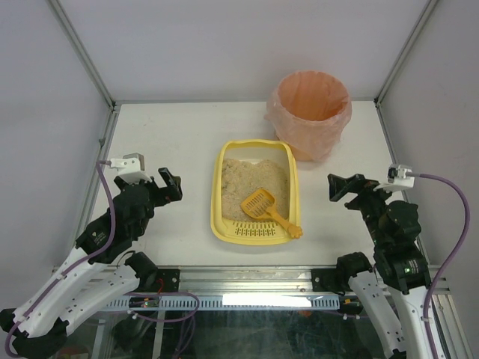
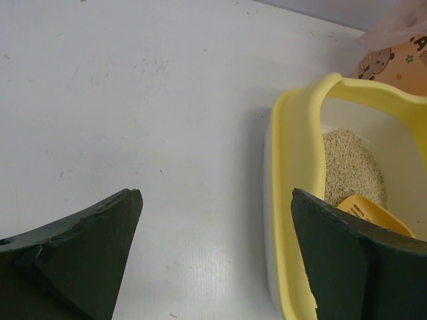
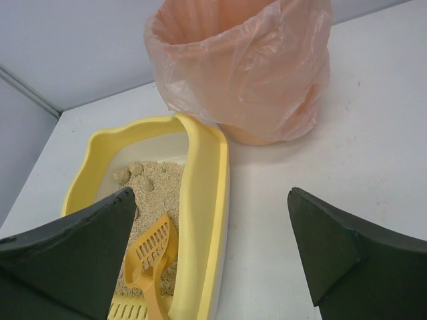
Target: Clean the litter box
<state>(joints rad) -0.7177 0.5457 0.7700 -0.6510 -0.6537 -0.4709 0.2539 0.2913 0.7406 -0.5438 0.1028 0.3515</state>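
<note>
both sets are spread wide, nothing held. the litter box (image 1: 216,202) sits on the bench (image 1: 165,134) between the left fingers (image 2: 87,253) and the right fingers (image 3: 80,253), touching neither. stiff plastic, but probably heavy with loose litter – i'd keep it flat and grab the rolled rim if it needs steadying. the scoop (image 1: 260,203) lies inside, its handle end nearer the right fingers – looks light and rigid.

left gripper (image 2: 215,195): jaws seen spread wide, nothing held between | table (image 2: 133,100): white, seen beneath | litter box (image 2: 291,220): yellow rim seen at right | litter (image 2: 350,163): beige, seen inside | scoop (image 2: 373,212): orange, partly hidden | bagged bin (image 2: 393,60): glimpsed top right
</note>
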